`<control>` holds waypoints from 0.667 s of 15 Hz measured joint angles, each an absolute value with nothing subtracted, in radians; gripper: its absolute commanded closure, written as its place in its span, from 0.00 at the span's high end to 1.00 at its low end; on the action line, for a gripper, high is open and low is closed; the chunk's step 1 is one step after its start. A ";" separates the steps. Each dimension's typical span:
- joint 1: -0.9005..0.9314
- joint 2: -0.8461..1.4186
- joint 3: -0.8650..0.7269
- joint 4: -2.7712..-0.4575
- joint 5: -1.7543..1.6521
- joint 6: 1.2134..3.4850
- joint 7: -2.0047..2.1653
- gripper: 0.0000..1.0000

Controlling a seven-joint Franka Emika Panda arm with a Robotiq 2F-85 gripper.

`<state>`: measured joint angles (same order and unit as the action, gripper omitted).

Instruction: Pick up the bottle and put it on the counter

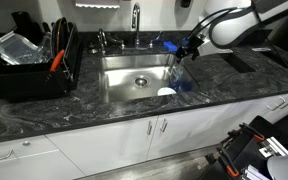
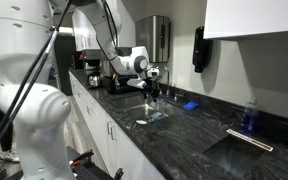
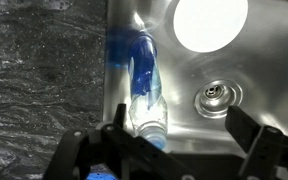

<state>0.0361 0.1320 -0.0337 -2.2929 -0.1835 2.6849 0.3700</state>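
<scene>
The claw (image 3: 177, 135) is wide open and grips nothing. In the wrist view the top of the bottle (image 3: 144, 90) shows between its fingers, closer to one finger. The blue bottle lies on its side in the sink (image 3: 264, 70), right by the wall next to the counter (image 3: 34, 80). Past it are the drain (image 3: 214, 97) and a white dish (image 3: 209, 20). In an exterior view the faucet (image 1: 136, 18) stands behind the sink, and a black rack (image 1: 29, 65) sits far off along the counter.
</scene>
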 measured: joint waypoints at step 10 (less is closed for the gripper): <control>0.037 0.277 -0.064 -2.206 -0.219 2.762 0.348 1.00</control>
